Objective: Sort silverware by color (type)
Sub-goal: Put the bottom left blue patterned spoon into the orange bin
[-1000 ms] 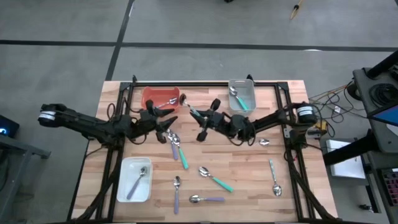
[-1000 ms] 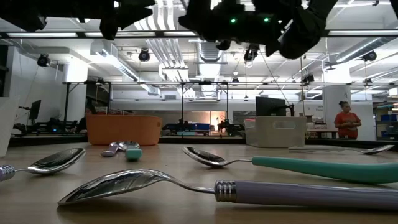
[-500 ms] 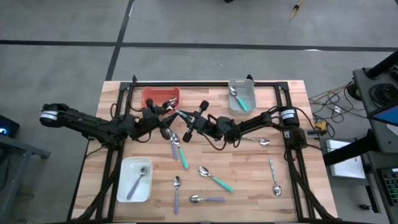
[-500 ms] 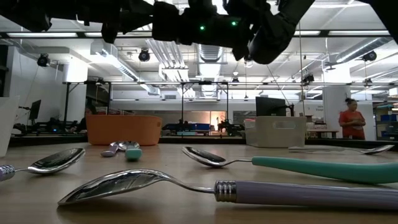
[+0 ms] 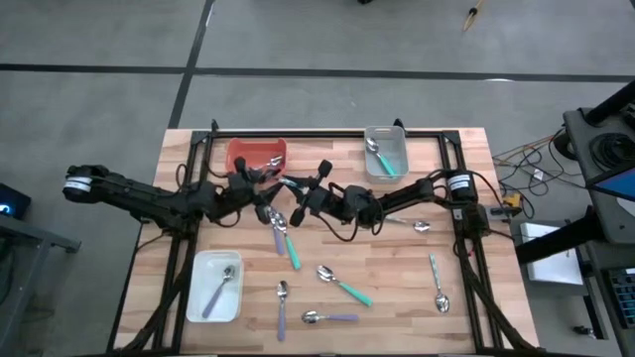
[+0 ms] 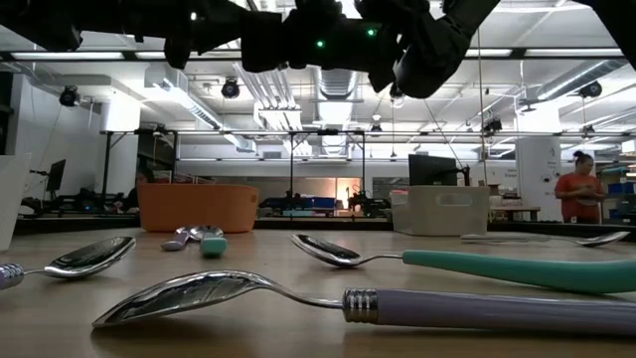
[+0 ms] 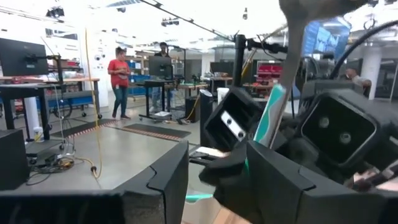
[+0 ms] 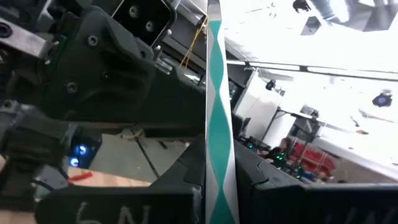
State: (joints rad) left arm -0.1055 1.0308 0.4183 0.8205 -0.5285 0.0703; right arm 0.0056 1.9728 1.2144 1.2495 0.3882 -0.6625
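Right hand (image 8: 214, 199) clamped on teal-handled spoon (image 8: 217, 112); handle lengthwise between fingers

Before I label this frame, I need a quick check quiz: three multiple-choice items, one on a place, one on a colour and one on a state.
1. Where is the white tray?
A. on the left arm's side of the table
B. on the right arm's side
C. between the other two trays

2. What colour is the handle of the spoon in the grey tray?
A. lavender
B. orange
C. teal

3. How is the right claw?
A. open and empty
B. shut on a spoon
C. resting in a tray

Key:
1 A: the white tray lies at the left arm's side in the high view.
2 C: the spoon in the grey tray has a teal handle.
3 B: the right claw pinches a teal-handled spoon.
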